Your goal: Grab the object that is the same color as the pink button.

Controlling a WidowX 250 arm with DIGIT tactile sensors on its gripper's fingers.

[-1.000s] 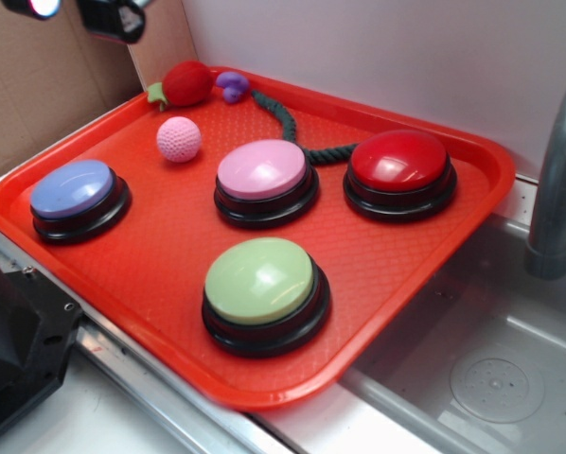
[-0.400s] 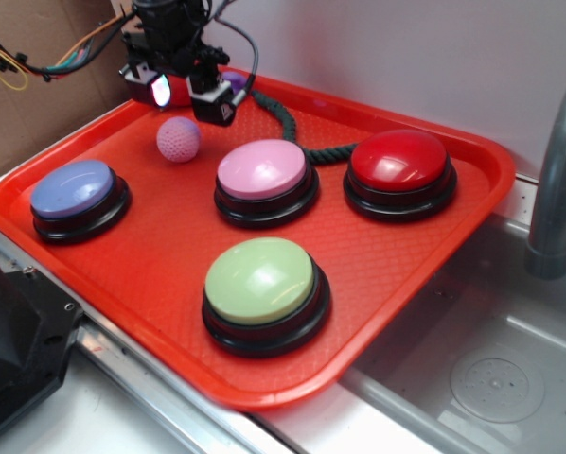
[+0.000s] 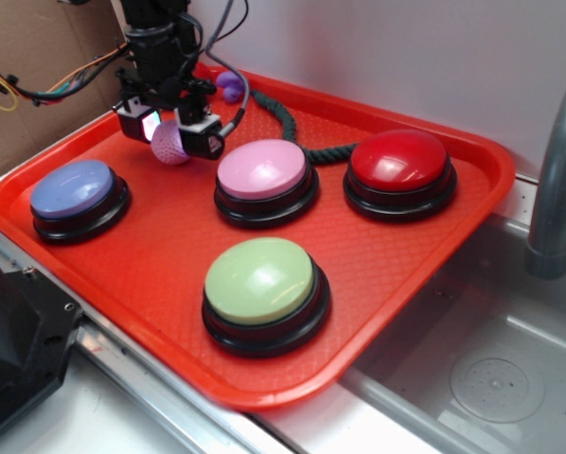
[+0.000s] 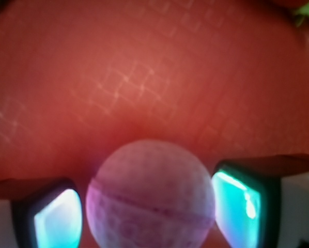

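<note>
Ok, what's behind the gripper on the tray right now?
Behind the gripper, the purple toy and green rope show. Anything directly behind the arm is hidden. The pink ball sits between its fingers.

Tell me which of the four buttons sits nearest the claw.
The pink button, just right of the claw; the blue, green and red ones sit farther off.

A red plastic tray [image 3: 425, 251] with a fine grid texture lies beside a steel sink [image 3: 482, 378]. On the tray stand a glossy red domed button [image 3: 399, 163] at the far right, a pale green domed button [image 3: 259, 280] at the near middle, and a blue-purple domed button [image 3: 72, 187] at the left. A dark green twisted rope [image 3: 288, 118] runs along the far side, with a small purple toy [image 3: 230, 85] at its far end. A grey metal faucet [image 3: 559, 180] rises at the right edge.
</note>
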